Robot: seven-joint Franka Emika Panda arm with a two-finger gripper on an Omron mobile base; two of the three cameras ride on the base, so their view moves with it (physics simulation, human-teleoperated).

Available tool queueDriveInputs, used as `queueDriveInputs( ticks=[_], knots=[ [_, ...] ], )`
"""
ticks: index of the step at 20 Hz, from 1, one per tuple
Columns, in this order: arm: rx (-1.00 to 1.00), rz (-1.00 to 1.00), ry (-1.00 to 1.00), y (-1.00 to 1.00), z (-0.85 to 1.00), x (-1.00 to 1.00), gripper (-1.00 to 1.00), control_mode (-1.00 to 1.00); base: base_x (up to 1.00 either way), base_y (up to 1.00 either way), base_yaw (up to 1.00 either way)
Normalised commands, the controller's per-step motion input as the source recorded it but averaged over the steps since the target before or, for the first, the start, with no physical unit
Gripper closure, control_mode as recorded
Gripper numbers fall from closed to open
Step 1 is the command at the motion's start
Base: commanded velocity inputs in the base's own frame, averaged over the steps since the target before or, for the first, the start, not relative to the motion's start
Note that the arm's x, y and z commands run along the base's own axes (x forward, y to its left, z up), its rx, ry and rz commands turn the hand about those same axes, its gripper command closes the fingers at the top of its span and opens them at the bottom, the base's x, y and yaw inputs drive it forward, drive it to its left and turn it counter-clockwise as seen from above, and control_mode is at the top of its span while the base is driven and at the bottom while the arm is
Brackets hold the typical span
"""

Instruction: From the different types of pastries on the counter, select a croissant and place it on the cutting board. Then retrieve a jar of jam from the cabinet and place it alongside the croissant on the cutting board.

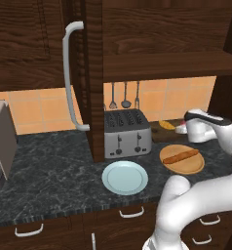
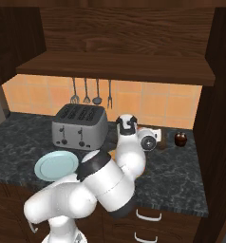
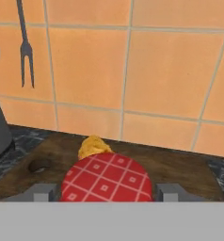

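Note:
In the hand view the jar of jam (image 3: 107,181), topped by a red checked lid, sits between my gripper's (image 3: 107,193) two fingertips, which close on its sides. It hovers low over the near edge of the dark-brown cutting board (image 3: 180,164). Just behind the jar, on the board, lies the golden croissant (image 3: 94,147). From the left base view, the gripper (image 1: 182,128) reaches right of the toaster, with the red of the jar (image 1: 181,130) at its tip, next to the croissant (image 1: 167,124) on the cutting board (image 1: 159,134). The arm hides the board in the right base view.
A round pale board (image 1: 191,168) carrying the long brown stick pastry (image 1: 180,156) lies in front of the cutting board. The toaster (image 1: 127,133) and light-blue plate (image 1: 124,177) are to the left. The cabinet door (image 1: 91,73) stands open. A small dark jar (image 2: 181,139) sits at the counter's right.

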Motion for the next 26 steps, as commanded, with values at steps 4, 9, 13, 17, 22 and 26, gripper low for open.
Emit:
queueDriveInputs(
  ticks=[4,9,13,17,22,26],
  knots=[
    [0.0,0.0,0.0,-0.09,-0.43,0.51,1.0,-1.0,0.0,0.0,0.0],
    [0.0,0.0,0.0,-0.25,-0.4,0.45,1.0,-1.0,0.0,0.0,0.0],
    [0.0,0.0,0.0,-0.36,-0.24,0.53,1.0,-1.0,0.0,0.0,0.0],
    [0.01,0.0,0.03,-0.31,-0.38,0.39,-1.0,-1.0,0.0,0.0,0.0],
    [0.04,0.0,0.06,-0.43,-0.4,-0.05,-1.0,-1.0,0.0,0.0,0.0],
    [0.07,0.0,-0.03,-0.42,-0.08,-0.87,-1.0,-1.0,0.0,0.0,0.0]
  ],
)
